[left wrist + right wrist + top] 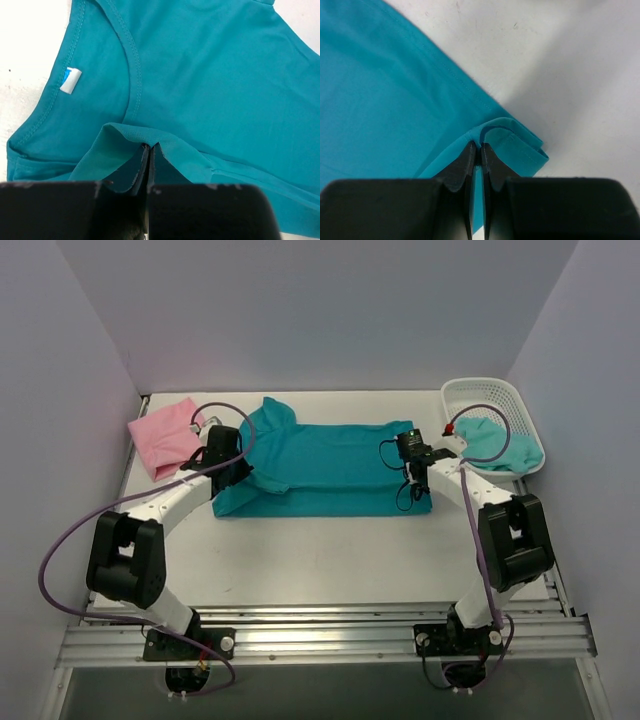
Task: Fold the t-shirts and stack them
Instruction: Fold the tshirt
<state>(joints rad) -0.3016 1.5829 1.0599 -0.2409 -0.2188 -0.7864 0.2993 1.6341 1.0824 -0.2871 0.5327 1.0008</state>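
Note:
A teal t-shirt (330,470) lies spread across the middle of the table, its collar to the left. My left gripper (228,462) is shut on a fold of the shirt near the collar; in the left wrist view the cloth (150,135) drapes over the closed fingertips (145,156), below the neckline and white label (71,80). My right gripper (413,462) is shut on the shirt's hem corner at the right end; the right wrist view shows the hem (515,137) pinched and curled between the fingers (469,159). A folded pink t-shirt (165,435) lies at the back left.
A white basket (492,420) at the back right holds another teal garment (495,445). Pale walls enclose the table on three sides. A metal rail runs along the near edge.

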